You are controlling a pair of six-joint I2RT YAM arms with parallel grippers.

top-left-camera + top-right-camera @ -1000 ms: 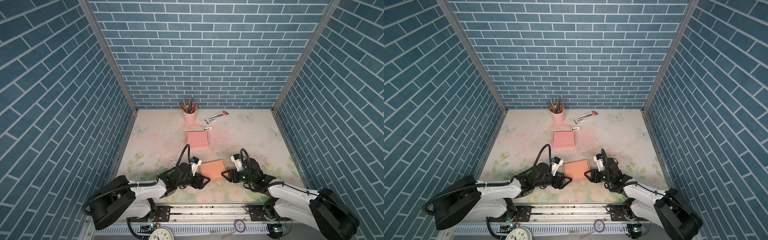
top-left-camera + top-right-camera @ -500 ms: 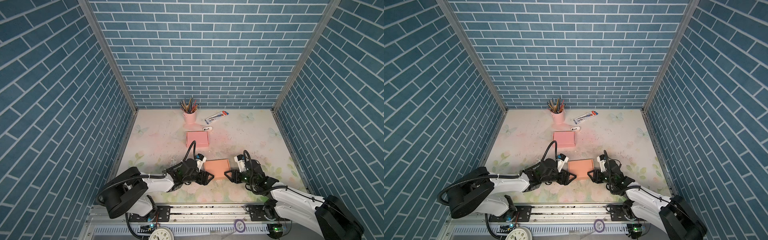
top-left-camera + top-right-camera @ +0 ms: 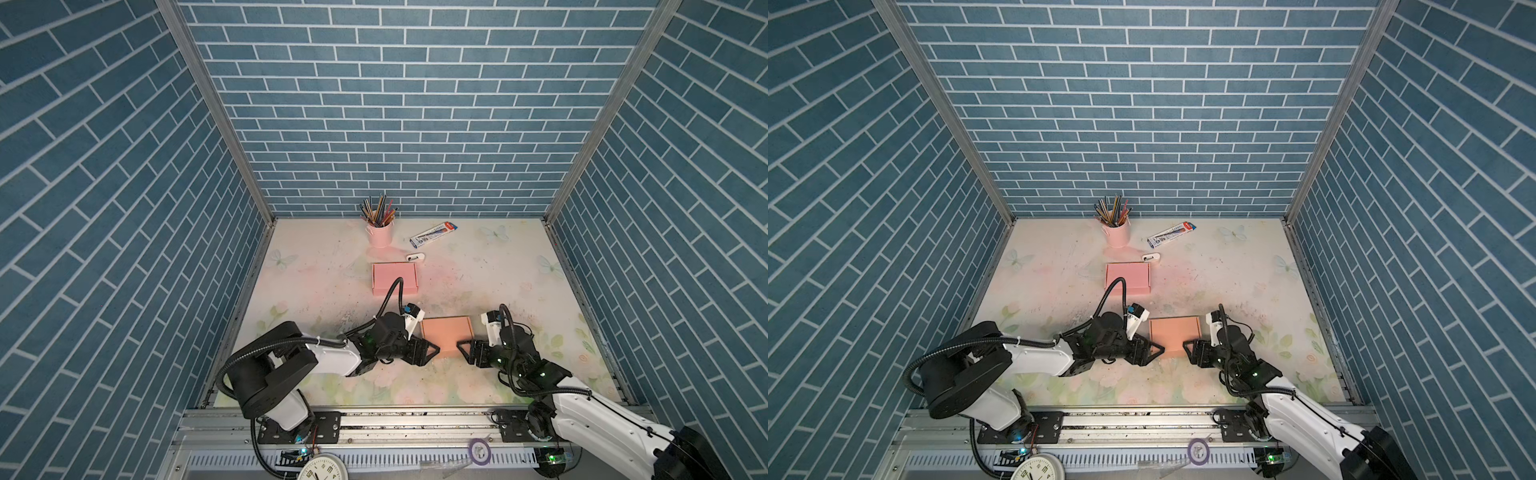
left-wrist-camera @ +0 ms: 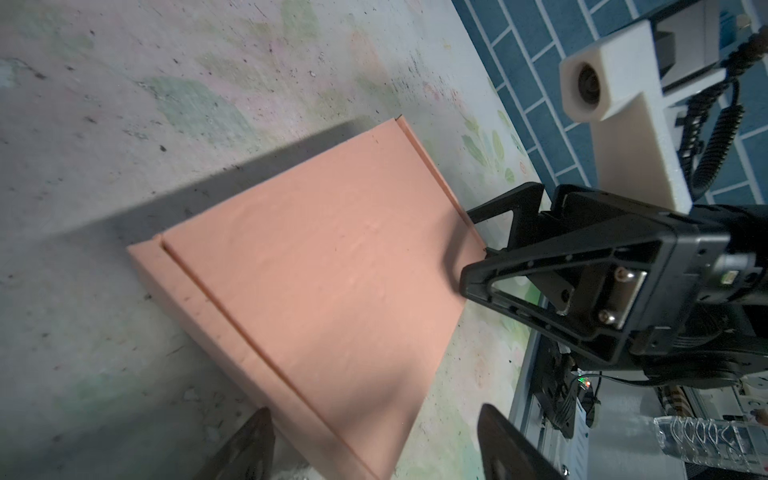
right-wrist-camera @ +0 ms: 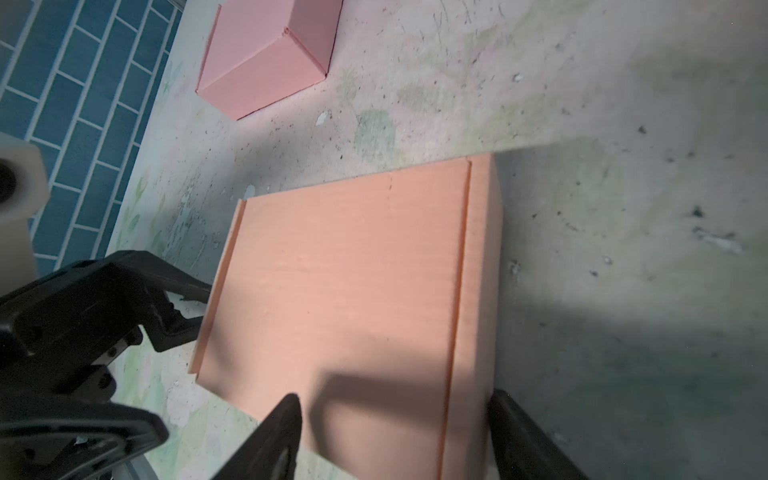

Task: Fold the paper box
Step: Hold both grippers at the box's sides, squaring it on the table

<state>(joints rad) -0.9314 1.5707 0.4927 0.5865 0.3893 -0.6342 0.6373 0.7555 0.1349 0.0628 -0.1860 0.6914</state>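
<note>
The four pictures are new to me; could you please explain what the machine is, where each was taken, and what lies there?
Two robot arms, each ending in a two-fingered gripper. Both top views look down on the whole table; each wrist view comes from a camera on one arm. The left gripper and right gripper flank the folded orange box, both partly open, moving it to the right. Behind lie a pink box, a pencil cup, a pencil pack and a small white item.

Left arm [image 3: 332, 365] low, right arm [image 3: 590, 411] low, both jaws partly open
</note>
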